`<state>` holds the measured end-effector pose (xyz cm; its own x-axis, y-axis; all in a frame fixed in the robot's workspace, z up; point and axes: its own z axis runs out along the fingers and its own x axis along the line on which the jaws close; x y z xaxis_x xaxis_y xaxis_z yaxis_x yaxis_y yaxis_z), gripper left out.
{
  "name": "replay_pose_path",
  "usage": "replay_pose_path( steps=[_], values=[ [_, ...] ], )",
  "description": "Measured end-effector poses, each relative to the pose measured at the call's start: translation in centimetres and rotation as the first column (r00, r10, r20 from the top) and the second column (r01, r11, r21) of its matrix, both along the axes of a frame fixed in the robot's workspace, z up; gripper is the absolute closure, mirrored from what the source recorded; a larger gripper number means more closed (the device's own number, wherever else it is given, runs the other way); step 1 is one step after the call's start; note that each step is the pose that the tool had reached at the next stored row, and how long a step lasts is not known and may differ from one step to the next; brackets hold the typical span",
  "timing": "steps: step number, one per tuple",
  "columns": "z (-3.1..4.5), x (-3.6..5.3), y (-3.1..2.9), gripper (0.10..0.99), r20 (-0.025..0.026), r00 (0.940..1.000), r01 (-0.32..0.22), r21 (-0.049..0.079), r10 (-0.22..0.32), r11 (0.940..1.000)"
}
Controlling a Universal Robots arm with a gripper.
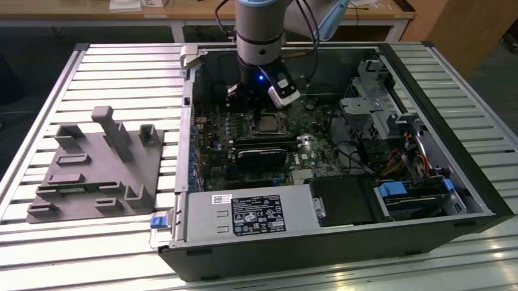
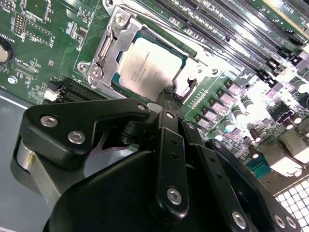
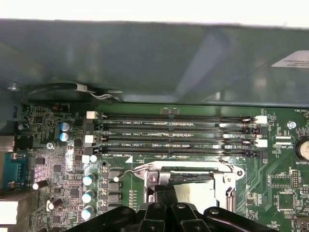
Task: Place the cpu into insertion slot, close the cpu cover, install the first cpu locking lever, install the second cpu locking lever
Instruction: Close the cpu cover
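Note:
The cpu (image 2: 147,67), a dull silver square, lies flat in the insertion slot (image 1: 268,125) on the green motherboard. The cpu cover (image 2: 108,46), a silver frame, lies down around the chip's edges; in the first wrist view it shows as a bright rim (image 3: 193,167) with the chip (image 3: 195,193) under it. A thin wire lever (image 3: 126,172) sticks out from one corner of the socket. My gripper (image 2: 168,93) comes down at the socket's edge, black fingers pressed together, tips (image 3: 165,193) touching the frame's side. From outside, the gripper (image 1: 257,112) hangs just above the socket.
Long black memory slots (image 3: 174,130) run beside the socket. A black card (image 1: 261,156) sits just in front of it, the power supply (image 1: 242,215) nearer still, a drive cage (image 1: 380,109) toward the exterior view's right. A grey fixture (image 1: 97,170) stands on the slatted table outside the case.

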<state>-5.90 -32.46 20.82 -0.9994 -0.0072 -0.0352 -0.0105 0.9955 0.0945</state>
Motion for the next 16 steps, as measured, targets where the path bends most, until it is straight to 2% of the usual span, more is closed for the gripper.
replay_pose_path(
  steps=[9, 16],
  values=[
    [-0.29, 0.27, -0.43, 0.980, 0.0001, 1.0000, 0.010, -0.001, -0.010, 1.0000],
    [-0.60, 0.86, -0.54, 0.980, 0.0000, 0.9999, 0.014, -0.001, -0.014, 0.9999]
  ],
)
